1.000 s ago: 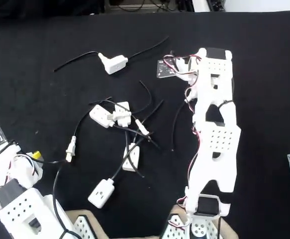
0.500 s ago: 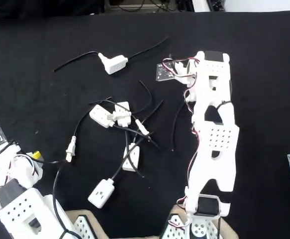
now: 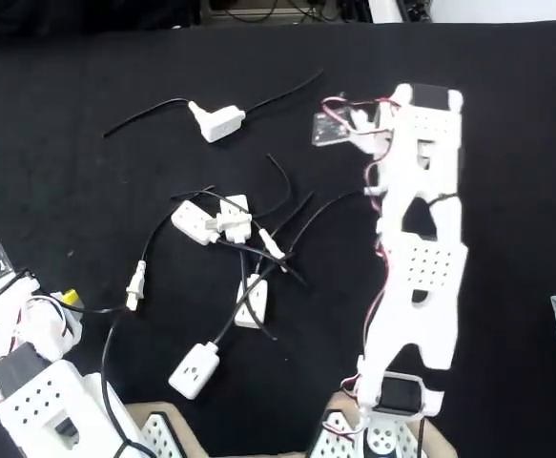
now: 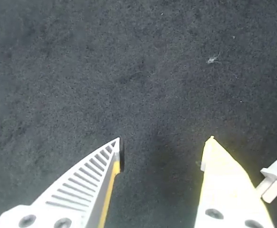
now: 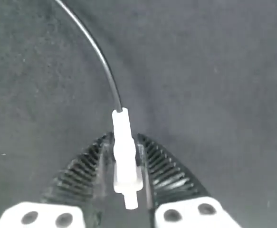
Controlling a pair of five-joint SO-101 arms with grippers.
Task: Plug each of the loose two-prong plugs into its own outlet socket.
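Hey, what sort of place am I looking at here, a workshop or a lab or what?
Probably a robotics lab bench: the white left arm and right arm stand at a table draped in black cloth, with short-corded outlet sockets and two-prong plugs scattered as practice pieces.

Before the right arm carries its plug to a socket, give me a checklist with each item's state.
1. Grip: the right gripper has its fingers shut on the white plug. Ok.
2. Which way the plug's prongs face. Cannot tell.
3. Cord: the black cord runs into the tangle at mid-table and might snag. Cannot tell.
4. Free socket: the near socket lies apart from the tangle with nothing plugged in. Ok.
5. Left gripper: open over the bare cloth, holding nothing. Ok.
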